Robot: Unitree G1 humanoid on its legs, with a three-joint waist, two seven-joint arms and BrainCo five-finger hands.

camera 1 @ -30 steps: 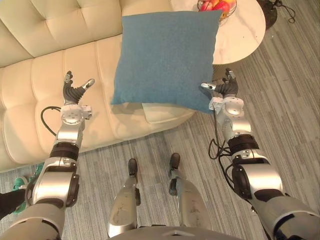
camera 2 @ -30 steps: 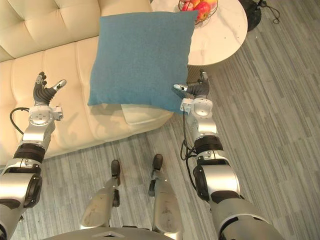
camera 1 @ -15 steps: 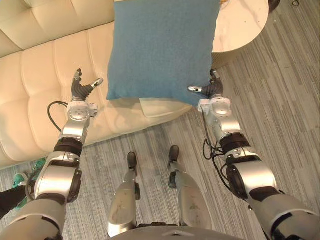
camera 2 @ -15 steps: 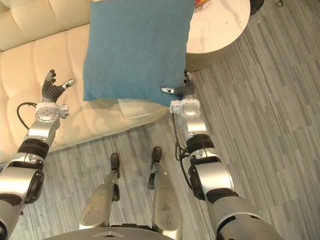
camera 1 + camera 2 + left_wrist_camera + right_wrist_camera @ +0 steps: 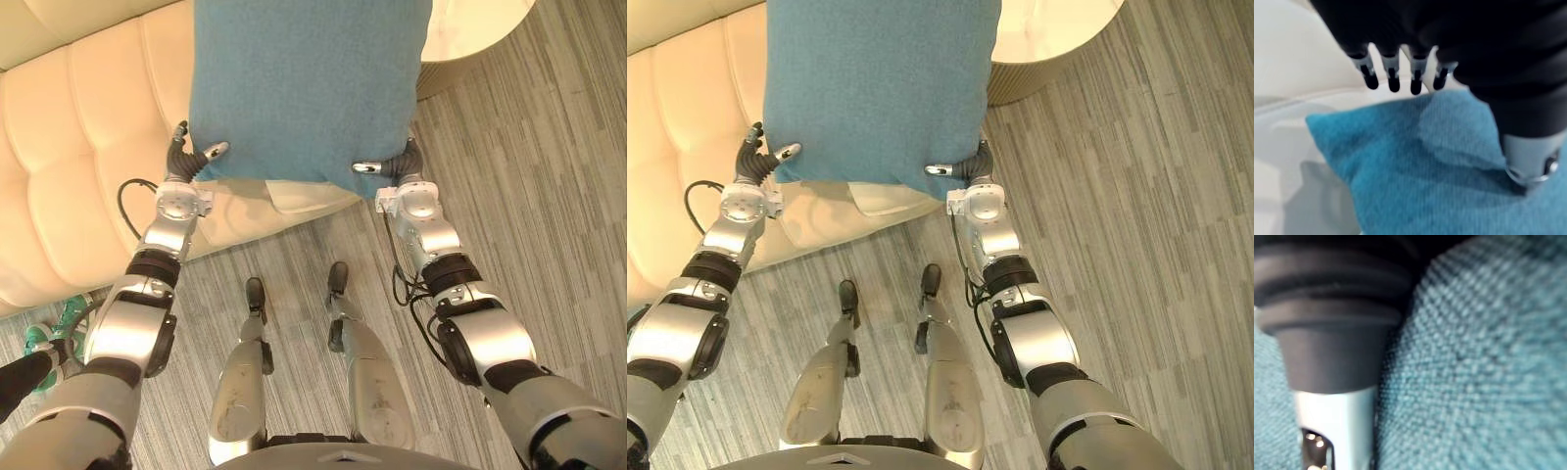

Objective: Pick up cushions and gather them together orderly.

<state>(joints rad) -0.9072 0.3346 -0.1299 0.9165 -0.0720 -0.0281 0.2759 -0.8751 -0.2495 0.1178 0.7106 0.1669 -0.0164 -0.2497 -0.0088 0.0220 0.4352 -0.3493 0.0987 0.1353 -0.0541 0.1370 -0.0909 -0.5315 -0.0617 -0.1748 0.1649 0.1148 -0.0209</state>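
A large blue cushion (image 5: 309, 88) lies on the cream sofa (image 5: 88, 166), most of its near edge short of the seat front. My left hand (image 5: 182, 166) is at the cushion's near left corner. It is open, with straight fingers (image 5: 1392, 73) beyond the corner and the thumb (image 5: 1530, 161) resting on the blue cloth (image 5: 1415, 166). My right hand (image 5: 404, 174) is at the near right corner, its thumb (image 5: 1332, 357) lying on the cloth (image 5: 1484, 357). A flat cream cushion (image 5: 309, 196) peeks out under the blue one.
A round pale table (image 5: 470, 29) stands at the sofa's right end, just behind the blue cushion. Grey striped floor (image 5: 529, 176) spreads to the right and in front. A green shoe (image 5: 49, 338) shows at the lower left.
The whole view has shifted closer to the sofa. My left hand has closed the gap to the cushion's near left corner, its thumb now on the cloth. My right hand stays at the right corner.
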